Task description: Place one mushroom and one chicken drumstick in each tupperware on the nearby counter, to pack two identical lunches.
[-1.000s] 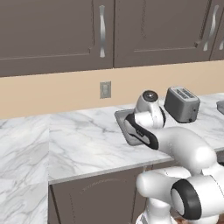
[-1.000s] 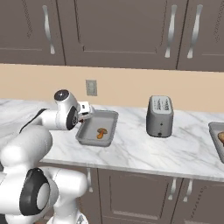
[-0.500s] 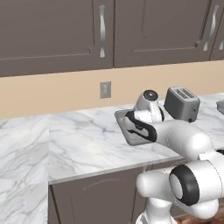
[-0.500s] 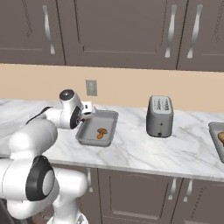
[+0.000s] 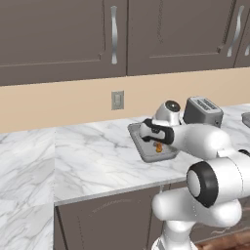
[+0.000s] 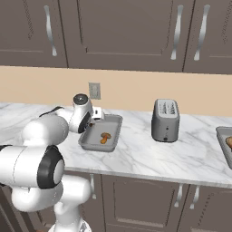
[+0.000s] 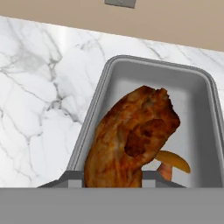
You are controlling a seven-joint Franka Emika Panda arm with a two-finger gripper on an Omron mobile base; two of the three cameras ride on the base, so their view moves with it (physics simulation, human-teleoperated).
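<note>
My gripper is shut on a reddish-brown chicken drumstick, which hangs over the left end of a grey tupperware. In the base views the hand hovers at the left rim of that tupperware. A small tan-orange mushroom lies on the tray floor. A second tupperware sits at the far right of the marble counter, with a brownish piece in it, cut off by the frame edge.
A silver toaster stands between the two trays. A wall outlet sits on the beige backsplash behind the hand. Dark upper cabinets hang above. Bare marble stretches left of the tray.
The arm's elbow has swung up and forward, and the hand has shifted slightly right, in over the tray's left rim. The drumstick stays in the grip and the mushroom has not moved.
</note>
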